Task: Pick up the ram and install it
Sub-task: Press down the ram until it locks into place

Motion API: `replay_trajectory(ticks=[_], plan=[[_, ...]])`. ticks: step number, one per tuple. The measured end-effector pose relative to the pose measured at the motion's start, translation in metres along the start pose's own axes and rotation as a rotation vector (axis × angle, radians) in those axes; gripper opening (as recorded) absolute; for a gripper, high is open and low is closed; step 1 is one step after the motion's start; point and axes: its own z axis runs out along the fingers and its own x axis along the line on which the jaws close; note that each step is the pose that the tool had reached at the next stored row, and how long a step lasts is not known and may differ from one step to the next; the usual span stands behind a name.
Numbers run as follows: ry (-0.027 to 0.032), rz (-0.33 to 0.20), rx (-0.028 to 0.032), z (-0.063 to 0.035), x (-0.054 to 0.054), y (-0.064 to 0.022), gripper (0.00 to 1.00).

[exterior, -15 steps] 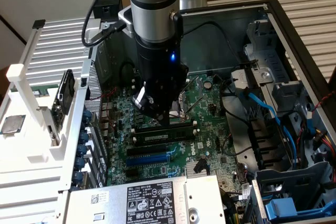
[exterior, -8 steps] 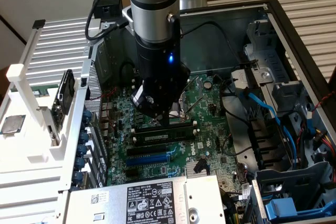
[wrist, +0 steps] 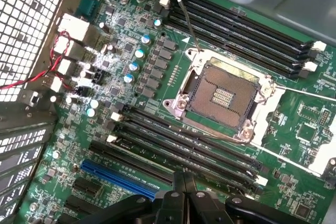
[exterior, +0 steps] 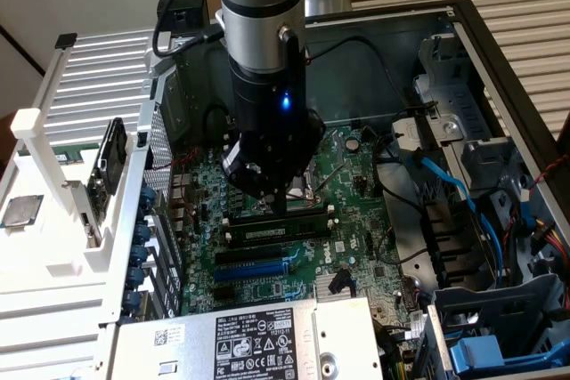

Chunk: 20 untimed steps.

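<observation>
The ram [exterior: 272, 231], a long thin stick with a white label strip, stands on edge in one of the black slots just in front of the CPU socket [exterior: 307, 186]. My gripper [exterior: 283, 205] hangs straight down over the motherboard. Its fingertips are directly above the ram's top edge, at or very near it; whether they touch is hidden. In the wrist view my gripper [wrist: 182, 178] is shut, fingertips pressed together with nothing between them, over the rows of black slots [wrist: 184, 145] beside the open CPU socket [wrist: 223, 98].
A blue slot [exterior: 254, 269] [wrist: 118, 177] runs just past the black slots. The grey power supply [exterior: 258, 344] lies at the case's near edge. Blue cables [exterior: 454, 189] and drive cages [exterior: 499, 353] crowd the exterior view's right. A white rack [exterior: 53, 202] stands outside the case at its left.
</observation>
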Motion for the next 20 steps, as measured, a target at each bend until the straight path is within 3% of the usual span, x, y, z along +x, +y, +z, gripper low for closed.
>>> replay_trajectory(ticks=[20], plan=[[0.0015,0.314,-0.0024,0.0006,0.0000,0.0000,0.10]])
